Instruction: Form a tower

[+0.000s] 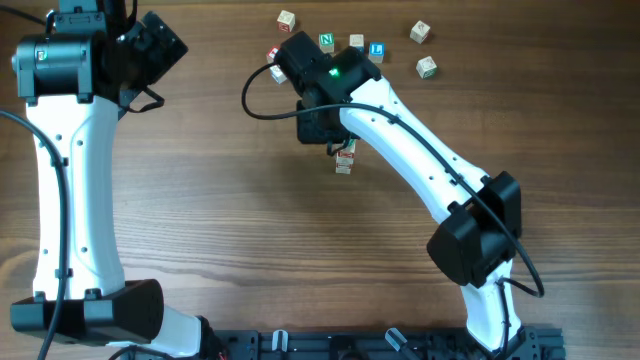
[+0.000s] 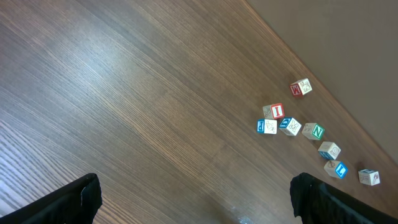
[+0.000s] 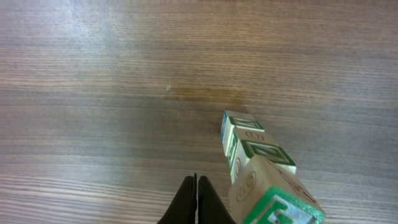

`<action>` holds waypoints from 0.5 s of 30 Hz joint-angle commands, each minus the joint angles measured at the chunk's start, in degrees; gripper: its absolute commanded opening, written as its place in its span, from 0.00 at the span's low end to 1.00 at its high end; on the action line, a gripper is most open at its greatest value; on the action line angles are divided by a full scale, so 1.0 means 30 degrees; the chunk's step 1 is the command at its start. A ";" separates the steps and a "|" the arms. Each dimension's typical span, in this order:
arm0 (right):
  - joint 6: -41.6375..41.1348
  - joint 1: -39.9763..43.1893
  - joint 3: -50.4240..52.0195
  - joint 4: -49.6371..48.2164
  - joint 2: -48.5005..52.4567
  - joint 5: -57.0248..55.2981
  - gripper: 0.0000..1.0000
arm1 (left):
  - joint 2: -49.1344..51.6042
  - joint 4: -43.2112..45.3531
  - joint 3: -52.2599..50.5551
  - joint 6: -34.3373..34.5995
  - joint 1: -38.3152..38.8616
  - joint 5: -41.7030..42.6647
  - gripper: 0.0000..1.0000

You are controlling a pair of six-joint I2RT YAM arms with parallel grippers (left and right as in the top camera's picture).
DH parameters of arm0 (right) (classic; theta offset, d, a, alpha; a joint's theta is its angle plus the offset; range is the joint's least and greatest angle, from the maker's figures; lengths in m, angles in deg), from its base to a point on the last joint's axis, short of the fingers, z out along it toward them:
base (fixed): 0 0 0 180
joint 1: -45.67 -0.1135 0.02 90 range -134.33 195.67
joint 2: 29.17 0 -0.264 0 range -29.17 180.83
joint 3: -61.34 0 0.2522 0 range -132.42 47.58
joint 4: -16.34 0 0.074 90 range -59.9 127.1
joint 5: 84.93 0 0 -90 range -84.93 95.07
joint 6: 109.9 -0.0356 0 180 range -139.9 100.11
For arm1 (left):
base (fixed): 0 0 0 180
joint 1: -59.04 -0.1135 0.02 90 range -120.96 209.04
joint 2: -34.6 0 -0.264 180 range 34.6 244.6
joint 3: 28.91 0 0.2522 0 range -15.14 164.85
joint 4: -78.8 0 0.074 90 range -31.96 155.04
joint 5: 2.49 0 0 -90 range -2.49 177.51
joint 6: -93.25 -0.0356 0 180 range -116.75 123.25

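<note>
The brown wooden surface (image 1: 200, 200) carries the tower (image 3: 261, 162) of pale letter cubes near its middle, nearer than the loose cubes (image 1: 420, 35) along the far edge, the right gripper (image 3: 196, 202) closed empty just beside it, the left gripper (image 2: 196, 199) wide open at far left.

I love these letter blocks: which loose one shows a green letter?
The green N cube, lying between a blue-marked cube and a pale cube; its green letter sets it apart from both neighbours.

Wooden table (image 1: 200, 200), loose letter cubes (image 1: 427, 67), cube tower (image 1: 344, 166)
</note>
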 commanded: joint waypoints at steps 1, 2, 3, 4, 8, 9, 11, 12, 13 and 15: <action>-0.0095 0.0095 0.0124 -0.0204 0.0240 -0.0444 0.05 | -0.0029 0.0058 0.0000 -0.0160 -0.0102 -0.0175 1.00; -0.0095 0.0095 0.0124 -0.0204 0.0240 -0.0561 0.05 | -0.0036 0.0058 0.0000 -0.0160 -0.0102 -0.0175 1.00; -0.0095 0.0102 0.0124 -0.0175 0.0240 -0.0561 0.05 | -0.0036 0.0058 0.0000 -0.0160 -0.0102 -0.0175 1.00; -0.0095 0.0095 0.0124 -0.0109 0.0240 -0.0641 0.05 | -0.0029 0.0058 0.0000 -0.0160 -0.0102 -0.0182 1.00; -0.0146 0.0095 0.0124 0.0379 0.0240 -0.0984 0.05 | -0.0029 0.0051 0.0000 -0.0160 -0.0102 -0.0175 1.00; -0.0146 0.0095 0.0124 0.0423 0.0240 -0.0991 0.05 | -0.0036 0.0058 0.0000 -0.0160 -0.0102 -0.0175 1.00; -0.0153 0.0095 0.0124 0.0561 0.0240 -0.0984 0.05 | -0.0036 0.0058 0.0000 -0.0160 -0.0102 -0.0175 1.00; -0.0153 0.0095 0.0124 0.0656 0.0240 -0.0984 0.05 | -0.0029 0.0058 0.0000 -0.0160 -0.0102 -0.0175 1.00; -0.0153 0.0095 0.0124 0.0721 0.0240 -0.0984 0.05 | -0.0036 0.0058 0.0000 -0.0160 -0.0102 -0.0175 1.00; -0.0146 0.0095 0.0124 0.0736 0.0240 -0.0984 0.05 | -0.0036 0.0051 0.0000 -0.0160 -0.0102 -0.0175 1.00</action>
